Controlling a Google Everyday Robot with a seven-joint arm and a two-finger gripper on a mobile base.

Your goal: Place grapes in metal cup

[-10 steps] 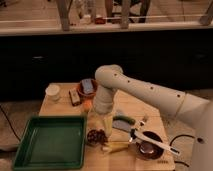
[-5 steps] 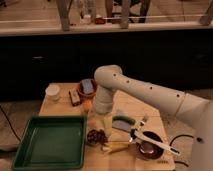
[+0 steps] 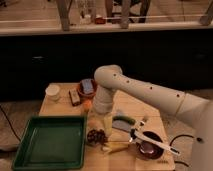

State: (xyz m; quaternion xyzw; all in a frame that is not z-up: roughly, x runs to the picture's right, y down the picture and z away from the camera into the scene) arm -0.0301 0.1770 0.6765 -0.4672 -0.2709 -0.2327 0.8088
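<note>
Gripper (image 3: 104,130) is lowered directly over the grapes (image 3: 95,136), near the front edge of the surface (image 3: 60,107). Green tray (image 3: 47,142) rim is just beside them. Whether it grips anything cannot be told.

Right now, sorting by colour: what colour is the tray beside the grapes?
Green, in the camera view; the tray lies beside the gripper, low over the grapes.

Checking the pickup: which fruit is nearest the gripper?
The dark grapes beside the green tray, right next to the gripper; the orange fruit lies farther back.
</note>
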